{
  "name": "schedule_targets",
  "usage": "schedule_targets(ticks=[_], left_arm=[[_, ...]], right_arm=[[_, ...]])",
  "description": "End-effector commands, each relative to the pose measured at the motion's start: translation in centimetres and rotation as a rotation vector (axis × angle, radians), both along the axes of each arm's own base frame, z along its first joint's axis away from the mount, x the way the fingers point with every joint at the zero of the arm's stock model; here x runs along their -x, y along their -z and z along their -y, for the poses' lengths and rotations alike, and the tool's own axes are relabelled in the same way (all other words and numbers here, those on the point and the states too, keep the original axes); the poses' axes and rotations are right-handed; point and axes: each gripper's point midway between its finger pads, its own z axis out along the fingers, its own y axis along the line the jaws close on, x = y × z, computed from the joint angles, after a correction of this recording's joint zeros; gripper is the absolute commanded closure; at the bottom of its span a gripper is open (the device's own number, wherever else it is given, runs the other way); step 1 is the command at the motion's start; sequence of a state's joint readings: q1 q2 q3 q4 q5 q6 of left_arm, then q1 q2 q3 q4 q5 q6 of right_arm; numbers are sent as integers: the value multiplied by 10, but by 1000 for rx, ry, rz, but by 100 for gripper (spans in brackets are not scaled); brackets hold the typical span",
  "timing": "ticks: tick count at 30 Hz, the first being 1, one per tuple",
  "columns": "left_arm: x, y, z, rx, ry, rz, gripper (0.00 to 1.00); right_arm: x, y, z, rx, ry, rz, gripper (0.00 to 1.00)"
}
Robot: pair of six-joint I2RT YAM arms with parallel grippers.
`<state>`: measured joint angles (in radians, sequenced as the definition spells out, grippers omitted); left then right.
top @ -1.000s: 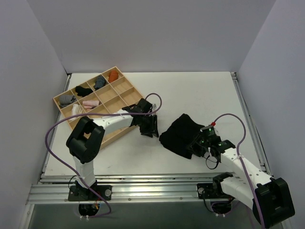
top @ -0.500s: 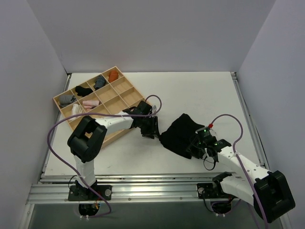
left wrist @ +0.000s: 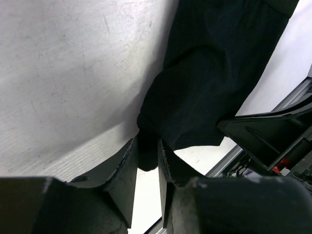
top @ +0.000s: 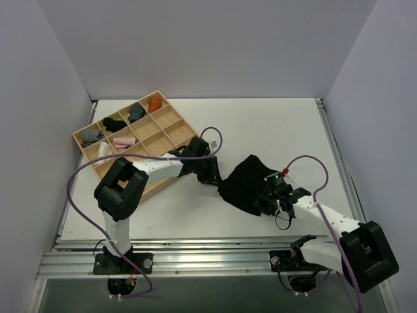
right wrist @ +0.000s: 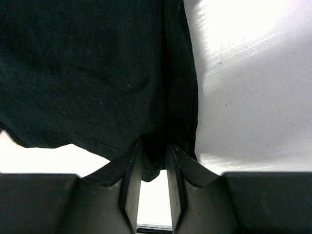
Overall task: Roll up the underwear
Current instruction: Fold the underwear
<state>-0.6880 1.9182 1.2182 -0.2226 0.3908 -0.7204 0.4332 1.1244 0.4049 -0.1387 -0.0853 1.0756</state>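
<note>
Black cloth fills the slot between both pairs of jaws. On the left gripper I see the fingers drawn close together, clamped on a small tongue of cloth at one corner of the underwear. The rest of the garment runs up and away from that corner over the white table.

The right gripper is also at the cloth. Its jaws are part open around the hem beside a fold, and the underwear spreads away from the fingers across most of that view. Bare table shows to one side.

From above, the underwear lies dark and mostly flat on the table, right of centre and between the two arms. The left gripper holds its left edge. The right gripper is at its near right edge.

The wooden tray sits well apart, at the left rear behind the left arm. It holds small rolled bundles in orange, grey, black and pink.
</note>
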Motion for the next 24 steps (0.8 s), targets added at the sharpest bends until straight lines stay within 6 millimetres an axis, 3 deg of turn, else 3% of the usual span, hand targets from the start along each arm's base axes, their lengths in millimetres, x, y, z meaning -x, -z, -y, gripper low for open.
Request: schedule_targets(ticks=[1,7,9,13,16,17,18,19,20,21,22,24], left_arm=[[5,-5,7,58,14,6,70],[10,-3,6,74,16,1,66],[8,-7,8,83,14,12,65],[4,-13,11,91,16,22,62],[2,-15,13,93,17,23,60],[2,-14,13,90,17,19,60],[1,-15,13,91,15,23,59],[1,-15,13,90,14,24,60],[0,-15,13,88,14,26,59],[0,-14,13,85,11,22,60],[1,-14,13,85,14,21,60],[1,-14,15,85,15,17,60]], right_arm=[[-3,-7,2,21,12,4,77],[-21,-65,4,33,36,92,65],[-25,-74,2,35,36,88,64],[-73,-100,6,96,89,176,57],[-106,-94,20,153,120,146,54],[-126,-109,18,156,114,186,53],[-138,-109,22,168,127,186,52],[-147,-97,22,191,123,150,52],[-166,-111,20,194,133,185,52],[-174,-111,20,205,132,182,52],[-182,-97,19,221,128,145,52],[-199,-101,13,220,128,157,52]])
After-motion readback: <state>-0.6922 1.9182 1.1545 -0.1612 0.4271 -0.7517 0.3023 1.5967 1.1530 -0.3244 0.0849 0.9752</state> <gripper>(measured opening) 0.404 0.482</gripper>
